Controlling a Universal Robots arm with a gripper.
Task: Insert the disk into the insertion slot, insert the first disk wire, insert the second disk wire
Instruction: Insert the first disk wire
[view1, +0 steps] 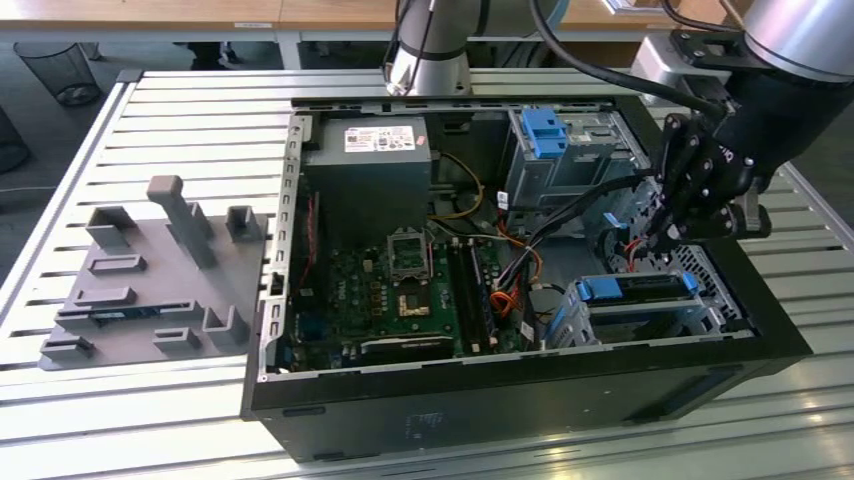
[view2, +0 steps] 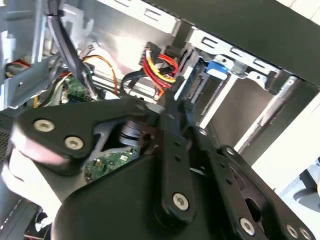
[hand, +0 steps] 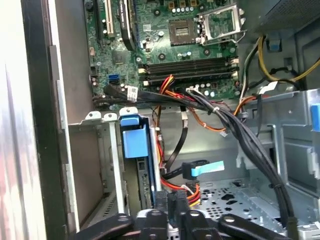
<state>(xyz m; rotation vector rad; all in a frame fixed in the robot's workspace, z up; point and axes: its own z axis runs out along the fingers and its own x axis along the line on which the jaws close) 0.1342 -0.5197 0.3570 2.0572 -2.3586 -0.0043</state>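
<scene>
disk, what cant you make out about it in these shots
- Exterior view: the end of the disk facing the gripper is hidden by the gripper and cables, so plugged wires cannot be told.
- First wrist view: the gripper covers the near end of the disk.
- Second wrist view: the gripper covers most of the disk.

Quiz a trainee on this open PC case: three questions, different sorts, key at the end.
1. True or false: the disk, in its blue frame, sits in the insertion slot.
2. In the exterior view, the gripper is nearest to: A) the grey fixture plate outside the case; B) the power supply; C) the disk's end of the case.
3. Fill in: in the first wrist view, the loose plug lying beside the disk's cage is coloured ____.

Key: 1 true; 2 C; 3 black.
</scene>
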